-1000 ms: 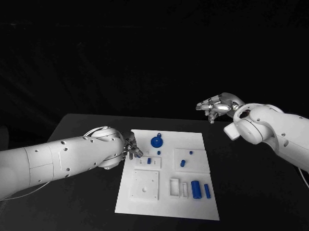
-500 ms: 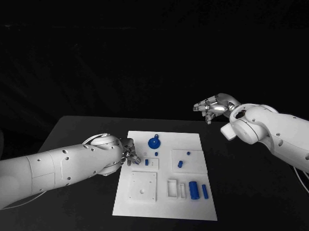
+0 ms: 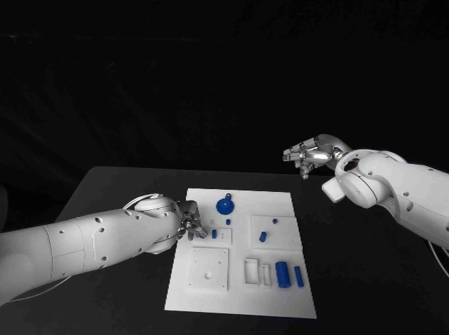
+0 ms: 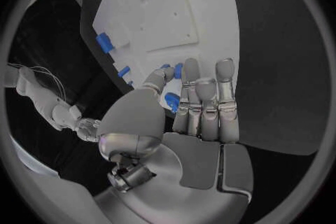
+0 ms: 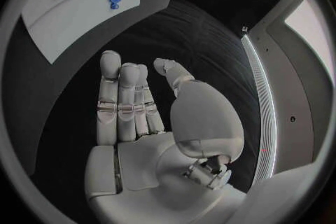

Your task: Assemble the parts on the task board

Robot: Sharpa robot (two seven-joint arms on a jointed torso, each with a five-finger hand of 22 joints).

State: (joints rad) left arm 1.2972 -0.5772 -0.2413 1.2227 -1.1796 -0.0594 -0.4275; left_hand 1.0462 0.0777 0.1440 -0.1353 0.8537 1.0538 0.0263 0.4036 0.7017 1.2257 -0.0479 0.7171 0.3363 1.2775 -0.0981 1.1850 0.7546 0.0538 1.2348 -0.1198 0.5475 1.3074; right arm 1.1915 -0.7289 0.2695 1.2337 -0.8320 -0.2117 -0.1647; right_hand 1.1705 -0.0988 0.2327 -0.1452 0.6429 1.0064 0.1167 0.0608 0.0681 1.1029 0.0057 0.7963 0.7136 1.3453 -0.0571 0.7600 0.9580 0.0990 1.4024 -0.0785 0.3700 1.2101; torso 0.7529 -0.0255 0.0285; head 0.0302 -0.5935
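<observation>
Starting at the near edge of the black table [image 3: 103, 185], the white task board [image 3: 285, 296] lies lengthwise away from the robot, its near strip bare. Just beyond that strip, on the board's right side, two blue cylinders [image 3: 285, 273] lie side by side, parallel and close together, next to one narrow white rectangular frame [image 3: 253, 271]. Left of the frame sits one raised white square plate [image 3: 209, 267] with small holes in it.

Farther along, the left hand [image 3: 191, 222] hovers at the board's left edge. In the left wrist view its fingers [image 4: 206, 103] lie straight and close together, with the thumb to their left, its tip near the first fingertip, and small blue parts show just past the fingertips; whether it touches or holds any of them, I cannot tell. Beside that hand two small blue pieces [image 3: 215, 234] sit on the board, and in the same row to the right another raised white square [image 3: 274, 230] carries two more small blue pieces.

Near the far edge stands one round blue gear-like part [image 3: 225, 206] with a small knob.

Farthest away, the right hand [image 3: 310, 153] is raised well apart from the board, off to its far right. In the right wrist view it holds nothing, fingers [image 5: 122, 103] extended together and thumb spread aside.
</observation>
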